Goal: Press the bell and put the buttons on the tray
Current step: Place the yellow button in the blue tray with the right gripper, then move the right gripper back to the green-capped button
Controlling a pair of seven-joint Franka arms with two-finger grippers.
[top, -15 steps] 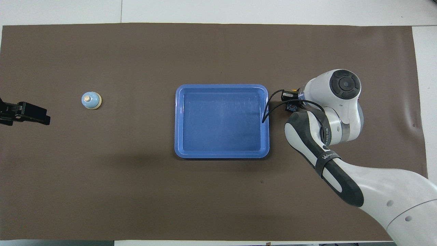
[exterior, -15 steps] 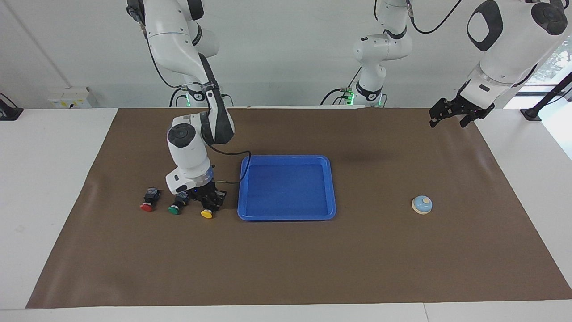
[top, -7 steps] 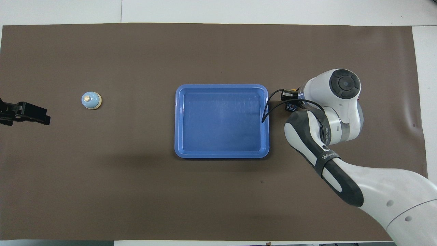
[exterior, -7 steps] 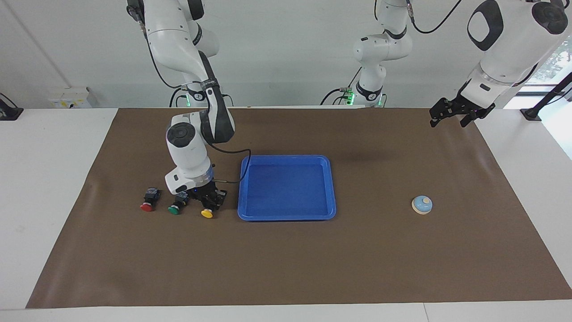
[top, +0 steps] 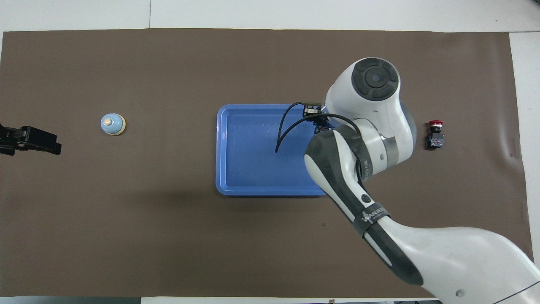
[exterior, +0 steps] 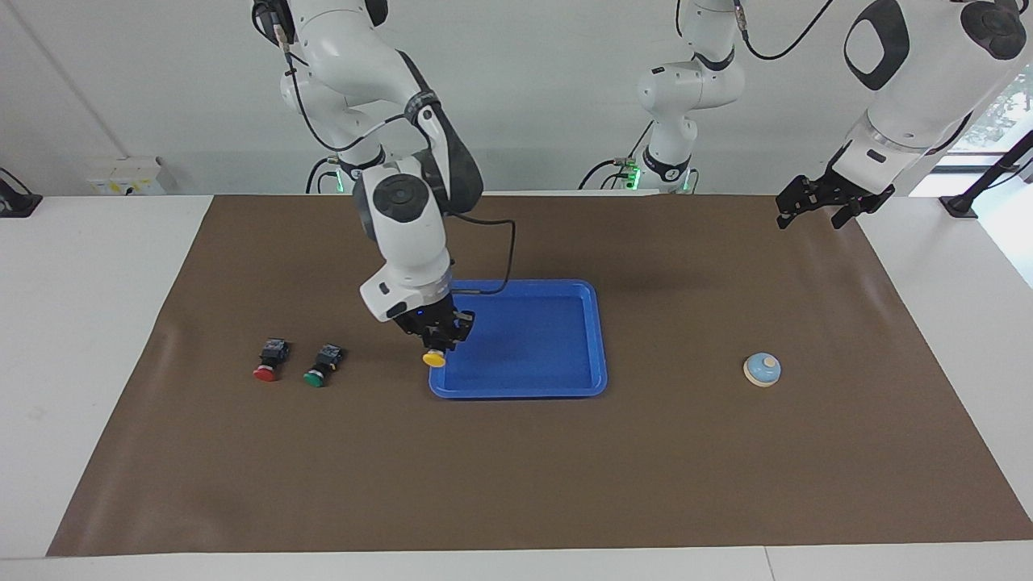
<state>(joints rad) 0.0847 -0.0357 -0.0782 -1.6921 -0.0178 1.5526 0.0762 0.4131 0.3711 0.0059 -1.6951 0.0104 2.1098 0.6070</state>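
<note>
The tray (exterior: 598, 339) was a shallow rectangle of smooth bright blue plastic with rounded corners and a raised rim, and it lay on a matte brown mat (exterior: 516, 468) that showed some soft wrinkles near its ends. There were three buttons, each with a blocky black body and a round mushroom cap. The red button (exterior: 269, 361) and the green button (exterior: 323, 365) lay on their sides on the mat toward the right arm's end, close to each other but apart, at about 9 o'clock from the tray in the facing view; their long axes ran almost straight away from the robots, with the caps at the farther end. The yellow button (exterior: 436, 356) was clamped in the right gripper (exterior: 440, 339), raised over the tray's rim at the right arm's end, and its cap pointed down and a little away from the robots. There was one bell (exterior: 762, 369), a small light-blue dome with a cream knob on top and a cream base rim, standing upright on the mat at 3 o'clock from the tray in that view, well apart from it. The left gripper (exterior: 817, 206) hung over the mat's short end at about 1 o'clock from the bell with its fingers spread and nothing in them; this arm waited.
</note>
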